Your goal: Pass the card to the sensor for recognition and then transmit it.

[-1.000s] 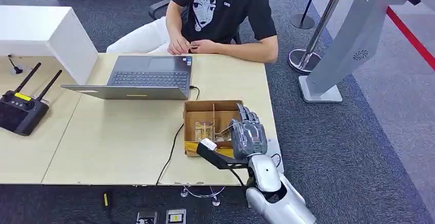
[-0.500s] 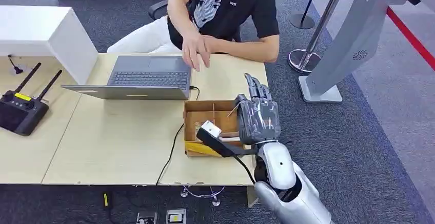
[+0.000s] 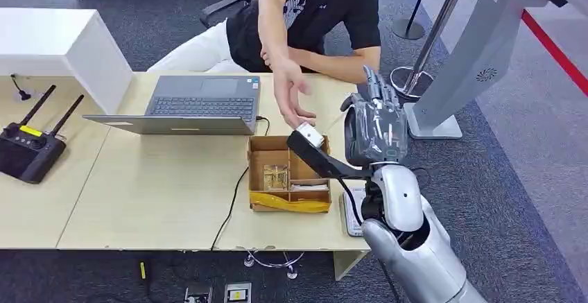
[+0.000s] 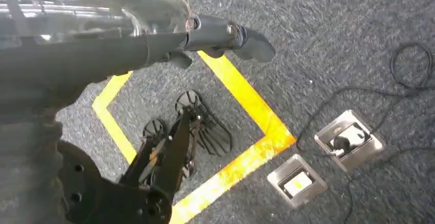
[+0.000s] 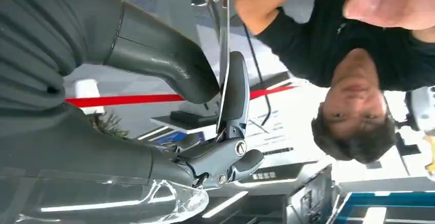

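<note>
Right hand (image 3: 374, 133) has risen from the cardboard box (image 3: 288, 172) on the table (image 3: 159, 192), card (image 5: 223, 55) pinched edge-on between thumb and finger, toward the person's hand (image 3: 291, 102) — handover looks close.

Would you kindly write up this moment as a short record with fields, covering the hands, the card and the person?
right hand: right hand raised above the table's far right corner, beside the cardboard box
card: thin clear card, seen edge-on, pinched between thumb and a finger
left hand: left hand hangs over carpet with yellow tape; its grasp is unclear
person: seated behind the table, person's hand stretched toward the right hand
table: laptop, remote controller
</note>
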{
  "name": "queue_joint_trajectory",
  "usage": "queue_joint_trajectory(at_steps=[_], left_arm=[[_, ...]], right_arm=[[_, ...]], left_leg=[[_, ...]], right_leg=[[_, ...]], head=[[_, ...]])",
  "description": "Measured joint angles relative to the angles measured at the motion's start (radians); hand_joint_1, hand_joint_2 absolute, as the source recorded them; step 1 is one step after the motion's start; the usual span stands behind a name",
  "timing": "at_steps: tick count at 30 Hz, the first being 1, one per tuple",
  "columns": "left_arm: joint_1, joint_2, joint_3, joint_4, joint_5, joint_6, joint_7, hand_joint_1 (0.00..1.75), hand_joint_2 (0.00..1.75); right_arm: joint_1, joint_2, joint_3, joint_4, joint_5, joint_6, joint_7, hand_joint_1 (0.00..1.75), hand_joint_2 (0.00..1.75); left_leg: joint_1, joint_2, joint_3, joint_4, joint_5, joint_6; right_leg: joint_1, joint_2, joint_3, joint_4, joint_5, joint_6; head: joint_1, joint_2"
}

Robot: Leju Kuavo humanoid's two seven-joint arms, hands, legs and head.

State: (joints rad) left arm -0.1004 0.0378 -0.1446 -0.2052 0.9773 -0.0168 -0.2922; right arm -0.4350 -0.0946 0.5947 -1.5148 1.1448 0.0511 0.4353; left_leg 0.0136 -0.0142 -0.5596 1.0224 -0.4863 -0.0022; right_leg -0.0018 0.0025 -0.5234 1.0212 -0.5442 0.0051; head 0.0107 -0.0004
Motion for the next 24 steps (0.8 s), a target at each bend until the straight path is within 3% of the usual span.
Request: queue_joint_trajectory(at_steps=[14, 15, 16, 17, 24], left_arm=[[-0.004, 0.003, -0.001, 0.0, 0.0, 0.005, 0.002, 0.0, 1.75], [-0.004, 0.003, -0.001, 0.0, 0.0, 0.005, 0.002, 0.0, 1.75], [-0.004, 0.003, -0.001, 0.0, 0.0, 0.005, 0.002, 0.0, 1.75], [-0.004, 0.003, -0.001, 0.0, 0.0, 0.005, 0.002, 0.0, 1.75], [0.002, 0.003, -0.001, 0.0, 0.001, -0.001, 0.0, 0.0, 1.75]], right_arm=[[-0.023, -0.018, -0.026, 0.012, 0.001, 0.001, 0.022, 1.75, 1.75], [-0.023, -0.018, -0.026, 0.013, 0.0, 0.001, 0.023, 0.45, 1.75], [-0.023, -0.018, -0.026, 0.015, 0.0, 0.001, 0.023, 0.45, 1.75], [-0.023, -0.018, -0.026, 0.015, -0.002, 0.001, 0.022, 0.0, 1.75], [-0.023, -0.018, -0.026, 0.019, -0.021, -0.007, 0.012, 0.0, 1.75]], left_leg=[[0.0, -0.001, -0.001, 0.0, 0.0, 0.0], [0.0, -0.001, -0.001, 0.0, 0.0, 0.0], [0.0, -0.001, -0.001, 0.0, 0.0, 0.0], [0.0, -0.001, -0.001, 0.0, 0.0, 0.0], [0.0, -0.001, -0.001, 0.0, 0.0, 0.0]], right_leg=[[0.0, 0.0, 0.0, 0.0, 0.0, 0.0], [0.0, 0.0, 0.0, 0.0, 0.0, 0.0], [0.0, 0.0, 0.0, 0.0, 0.0, 0.0], [0.0, 0.0, 0.0, 0.0, 0.0, 0.0], [0.0, 0.0, 0.0, 0.0, 0.0, 0.0]], head=[[0.0, 0.0], [0.0, 0.0], [0.0, 0.0], [0.0, 0.0], [0.0, 0.0]])
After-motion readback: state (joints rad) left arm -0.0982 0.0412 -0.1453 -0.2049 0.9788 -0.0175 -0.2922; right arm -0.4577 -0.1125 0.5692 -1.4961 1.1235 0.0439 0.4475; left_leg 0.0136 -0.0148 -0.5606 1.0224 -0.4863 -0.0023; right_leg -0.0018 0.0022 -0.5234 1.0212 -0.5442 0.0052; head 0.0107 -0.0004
